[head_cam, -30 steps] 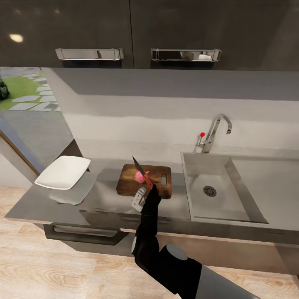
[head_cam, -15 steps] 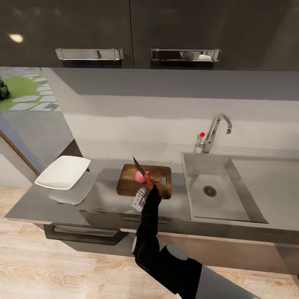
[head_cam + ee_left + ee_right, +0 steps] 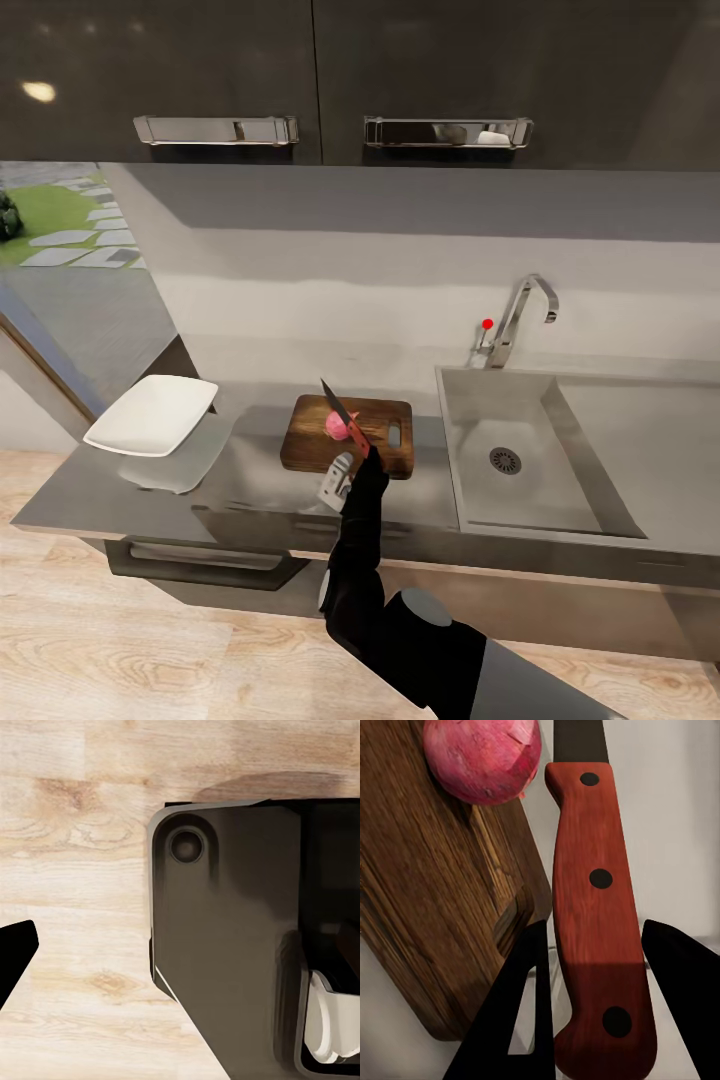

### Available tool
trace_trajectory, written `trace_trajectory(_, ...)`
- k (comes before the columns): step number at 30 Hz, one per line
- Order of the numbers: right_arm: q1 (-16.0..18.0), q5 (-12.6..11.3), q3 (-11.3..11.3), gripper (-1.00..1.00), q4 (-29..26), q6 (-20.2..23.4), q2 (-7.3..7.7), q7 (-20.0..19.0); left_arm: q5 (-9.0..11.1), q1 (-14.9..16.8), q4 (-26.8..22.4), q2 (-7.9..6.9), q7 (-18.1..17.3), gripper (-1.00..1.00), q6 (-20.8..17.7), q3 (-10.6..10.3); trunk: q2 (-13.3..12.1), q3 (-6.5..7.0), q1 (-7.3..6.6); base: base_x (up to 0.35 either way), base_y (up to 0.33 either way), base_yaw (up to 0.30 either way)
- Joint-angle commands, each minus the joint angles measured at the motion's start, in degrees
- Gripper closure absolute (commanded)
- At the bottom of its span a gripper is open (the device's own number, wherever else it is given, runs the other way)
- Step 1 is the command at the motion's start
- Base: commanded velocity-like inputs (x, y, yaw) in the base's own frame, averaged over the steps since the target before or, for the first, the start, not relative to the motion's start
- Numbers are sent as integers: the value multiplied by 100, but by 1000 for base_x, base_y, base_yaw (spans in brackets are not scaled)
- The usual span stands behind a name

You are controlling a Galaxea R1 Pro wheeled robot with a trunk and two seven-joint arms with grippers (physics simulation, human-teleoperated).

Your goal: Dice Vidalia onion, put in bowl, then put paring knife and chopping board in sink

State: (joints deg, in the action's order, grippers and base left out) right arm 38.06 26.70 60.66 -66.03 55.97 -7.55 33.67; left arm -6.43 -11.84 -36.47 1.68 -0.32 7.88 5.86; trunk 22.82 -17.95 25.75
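From the head view the whole bench (image 3: 120, 495) is laid out: the white bowl (image 3: 152, 414) at its left end, the chopping board (image 3: 348, 435) in the middle, and the sink (image 3: 520, 455) with its chrome tap (image 3: 522, 315) and red knob (image 3: 487, 324) to the right, its basin holding nothing. The Vidalia onion (image 3: 336, 425) sits whole on the board, and the paring knife (image 3: 342, 413) slants up and away over it, blade tip pointing toward the back wall.

The right wrist view brings close what the head view leaves small: the knife's red handle (image 3: 596, 930) with three dark rivets, the onion's (image 3: 484, 757) pink skin resting on the board's (image 3: 431, 900) wood grain, just beside the handle's front end, and the slot handle at the board's edge. The blade is cut off at the frame edge here, and so is the top of the onion (whether blade touches onion cannot be told from either view).

The right pincer (image 3: 596, 1020) is clamped on the knife handle, one dark finger on each side. The right arm rises from below the bench front, dark and nearly upright, wrist over the board's near edge.

The left wrist view looks down on wooden floor (image 3: 75, 817) and a dark part of the robot's body (image 3: 225, 945); one black fingertip (image 3: 15, 952) pokes in at the edge, so whether the left pincer is apart or together cannot be told.
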Motion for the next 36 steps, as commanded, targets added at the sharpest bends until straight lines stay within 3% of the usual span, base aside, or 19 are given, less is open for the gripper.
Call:
trace_trajectory(1, 9, -31, 16, 100, 3, 19, 0, 44, -60, -3, -10, 8, -3, -100, 12, 30, 10, -9, 3, 0, 0, 0)
trace_trajectory(36, 9, -25, 16, 100, 161, 19, -9, 44, -60, -3, -10, 8, -3, -100, 12, 29, 10, -9, 3, 0, 0, 0)
